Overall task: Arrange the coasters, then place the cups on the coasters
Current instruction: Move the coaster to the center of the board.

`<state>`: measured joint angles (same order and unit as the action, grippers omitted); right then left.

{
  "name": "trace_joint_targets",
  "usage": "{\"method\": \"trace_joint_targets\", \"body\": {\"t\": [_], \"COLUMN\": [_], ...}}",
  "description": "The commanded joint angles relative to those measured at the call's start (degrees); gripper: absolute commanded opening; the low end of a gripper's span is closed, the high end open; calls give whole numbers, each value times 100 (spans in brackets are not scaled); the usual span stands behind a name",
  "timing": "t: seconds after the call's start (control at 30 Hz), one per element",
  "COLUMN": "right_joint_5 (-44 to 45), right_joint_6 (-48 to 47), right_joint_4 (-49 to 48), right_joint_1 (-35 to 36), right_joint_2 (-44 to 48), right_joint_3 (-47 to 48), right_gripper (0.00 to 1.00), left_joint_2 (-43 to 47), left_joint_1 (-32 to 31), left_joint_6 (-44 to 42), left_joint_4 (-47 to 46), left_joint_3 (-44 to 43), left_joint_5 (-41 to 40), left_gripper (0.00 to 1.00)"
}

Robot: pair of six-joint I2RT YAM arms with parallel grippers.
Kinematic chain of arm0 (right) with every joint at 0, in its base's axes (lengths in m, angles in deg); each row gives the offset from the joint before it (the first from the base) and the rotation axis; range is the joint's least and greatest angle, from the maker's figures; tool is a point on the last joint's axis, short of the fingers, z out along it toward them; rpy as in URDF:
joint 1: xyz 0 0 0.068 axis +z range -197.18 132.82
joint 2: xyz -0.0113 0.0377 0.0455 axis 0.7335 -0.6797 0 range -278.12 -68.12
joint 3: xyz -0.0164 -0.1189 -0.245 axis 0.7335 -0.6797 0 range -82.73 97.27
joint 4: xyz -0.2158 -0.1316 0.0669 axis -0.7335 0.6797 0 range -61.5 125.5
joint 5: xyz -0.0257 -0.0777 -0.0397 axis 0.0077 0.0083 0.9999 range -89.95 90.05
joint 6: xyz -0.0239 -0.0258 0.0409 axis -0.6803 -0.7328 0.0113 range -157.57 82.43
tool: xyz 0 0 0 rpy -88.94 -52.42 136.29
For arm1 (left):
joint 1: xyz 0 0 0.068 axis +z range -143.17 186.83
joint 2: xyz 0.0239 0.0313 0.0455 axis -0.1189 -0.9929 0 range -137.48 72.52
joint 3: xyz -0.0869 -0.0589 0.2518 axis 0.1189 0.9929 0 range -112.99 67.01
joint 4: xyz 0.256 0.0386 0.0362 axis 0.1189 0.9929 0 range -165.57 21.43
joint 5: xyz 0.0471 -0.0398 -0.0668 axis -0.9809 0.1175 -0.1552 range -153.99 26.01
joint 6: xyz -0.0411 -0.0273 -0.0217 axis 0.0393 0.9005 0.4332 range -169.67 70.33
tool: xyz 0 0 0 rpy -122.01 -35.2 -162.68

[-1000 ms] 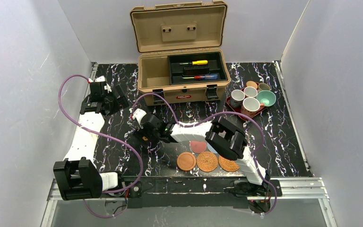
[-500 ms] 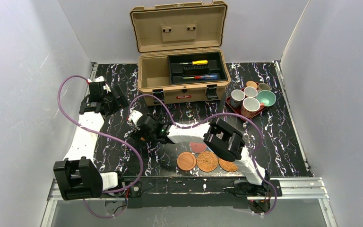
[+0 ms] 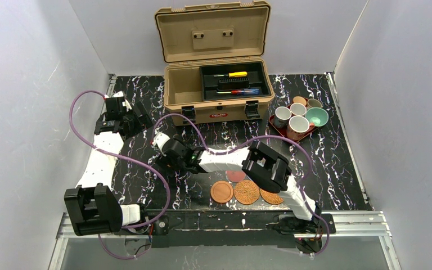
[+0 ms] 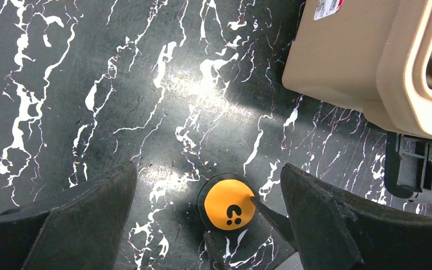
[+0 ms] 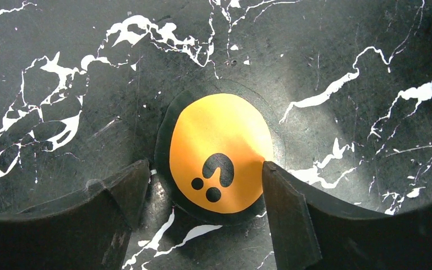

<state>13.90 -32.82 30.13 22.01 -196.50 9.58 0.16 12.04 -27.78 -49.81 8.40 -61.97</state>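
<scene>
Gripper, left side: my left gripper (image 4: pixel 207 171) hangs above the table (image 4: pixel 90 84) with its fingers spread wide and nothing between them. It looks unchanged over the last second.
Change: my right gripper (image 5: pixel 203 169) has stayed low over the orange coaster (image 5: pixel 219 149). Its fingers have started drawing in from full spread.
Grip now: the fingers stand astride the disc, the right one touching its edge and the left just beside the dark rim. As I read it, they are not clamped yet.
Meaning for task: I judge this to be the pickup of a stray coaster, so the arranging isn't finished.
Coaster position: flat on the table, face up, left of centre, in front of the toolbox (image 3: pixel 219 112) and well apart from the other coasters.
Pointing and axis: it is round, so it has no long axis. Only the black mark gives a heading: hook uppermost, dots below and to the left in the right wrist view.
Row at near edge: wooden coaster (image 3: pixel 221 192), with woven coasters (image 3: pixel 246 192) beside it and a pinkish-red coaster (image 3: pixel 236 175) just behind.
Far right: cups (image 3: pixel 298 109) crowd the red tray (image 3: pixel 275 122).
</scene>
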Motion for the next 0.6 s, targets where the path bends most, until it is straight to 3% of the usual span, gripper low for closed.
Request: {"method": "trace_joint_targets", "body": {"t": [0.0, 0.2, 0.37, 0.43, 0.53, 0.57], "right_joint_5": [508, 976, 877, 658, 124, -115], "right_joint_6": [45, 202, 322, 307, 133, 94], "right_joint_4": [600, 657, 595, 505, 241, 218], "right_joint_1": [-1, -10, -127, -173, -207, -238], "right_joint_2": [-16, 276, 453, 530, 656, 658], "right_joint_3": [-484, -861, -1152, -1207, -1209, -1157], "right_gripper": [79, 75, 74, 79, 97, 98], "left_joint_2": [23, 33, 37, 31, 20, 18], "left_joint_1": [55, 73, 71, 70, 72, 75], "left_joint_6": [35, 50, 46, 51, 54, 56], "left_joint_4": [43, 43, 43, 39, 42, 37], "left_joint_3": [-48, -41, -44, -40, -38, -38], "left_joint_5": [68, 92, 97, 104, 105, 105], "left_gripper": [98, 98, 98, 98, 98, 98]}}
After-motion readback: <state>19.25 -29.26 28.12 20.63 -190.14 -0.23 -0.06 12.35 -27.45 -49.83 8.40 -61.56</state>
